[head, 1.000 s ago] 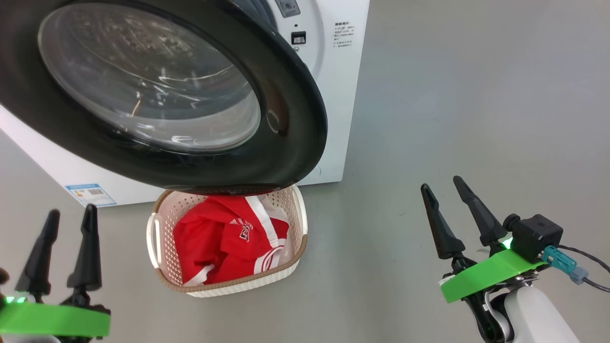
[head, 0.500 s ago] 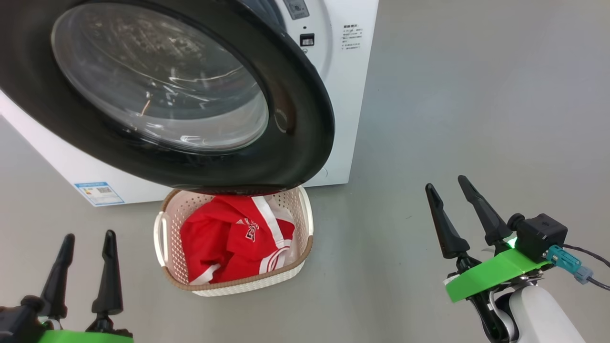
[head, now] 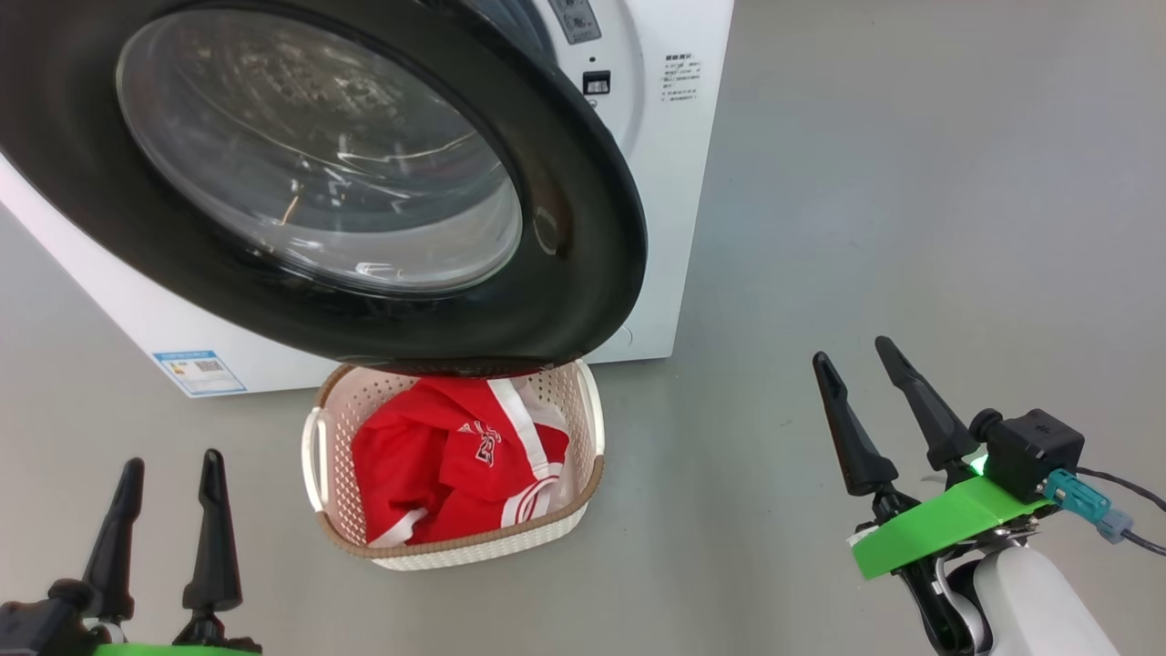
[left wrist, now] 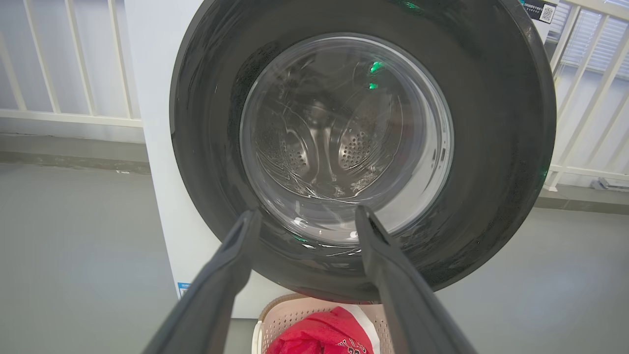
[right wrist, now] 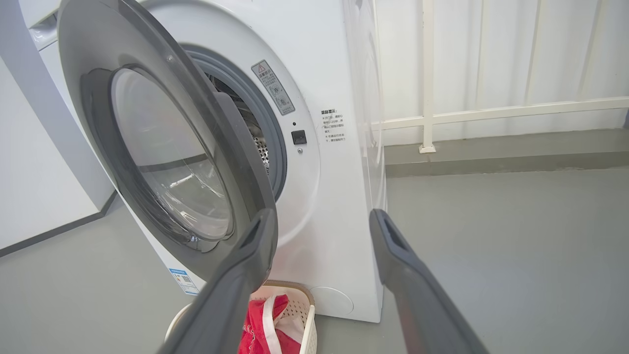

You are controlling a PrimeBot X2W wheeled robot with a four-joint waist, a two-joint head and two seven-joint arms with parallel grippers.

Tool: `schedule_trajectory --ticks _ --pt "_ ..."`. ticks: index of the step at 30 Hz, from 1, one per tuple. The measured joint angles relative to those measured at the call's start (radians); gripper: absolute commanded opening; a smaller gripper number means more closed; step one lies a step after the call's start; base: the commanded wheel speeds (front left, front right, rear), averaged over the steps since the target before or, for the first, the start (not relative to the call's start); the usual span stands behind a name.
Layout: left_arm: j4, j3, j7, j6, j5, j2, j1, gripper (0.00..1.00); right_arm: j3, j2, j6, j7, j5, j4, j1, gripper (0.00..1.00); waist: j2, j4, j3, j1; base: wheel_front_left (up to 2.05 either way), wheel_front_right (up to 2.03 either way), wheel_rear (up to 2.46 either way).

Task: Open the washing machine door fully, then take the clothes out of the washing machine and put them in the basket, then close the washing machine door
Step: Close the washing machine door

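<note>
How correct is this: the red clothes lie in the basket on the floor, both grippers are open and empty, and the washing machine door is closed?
Only the door is wrong: the right wrist view shows the washing machine door swung open from the washing machine. The red clothes do lie in the basket, and the left gripper and right gripper are open and empty.

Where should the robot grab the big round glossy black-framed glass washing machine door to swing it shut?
Probably grip the wide black frame of the washing machine door at its free right-hand edge, coming from the robot's right with the open right gripper. That edge stands out from the white washing machine with a gap behind it; the bulging glass offers no hold.
</note>
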Motion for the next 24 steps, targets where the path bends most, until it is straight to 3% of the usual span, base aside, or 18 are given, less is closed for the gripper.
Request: schedule_trajectory --ticks 24 --pt "-0.007 0.043 0.000 -0.044 0.055 -0.063 0.019 1.00 0.021 -0.003 0.000 0.000 0.001 0.005 0.000 1.00 0.0000 -0.006 -0.011 0.0000 0.00 0.00 0.00"
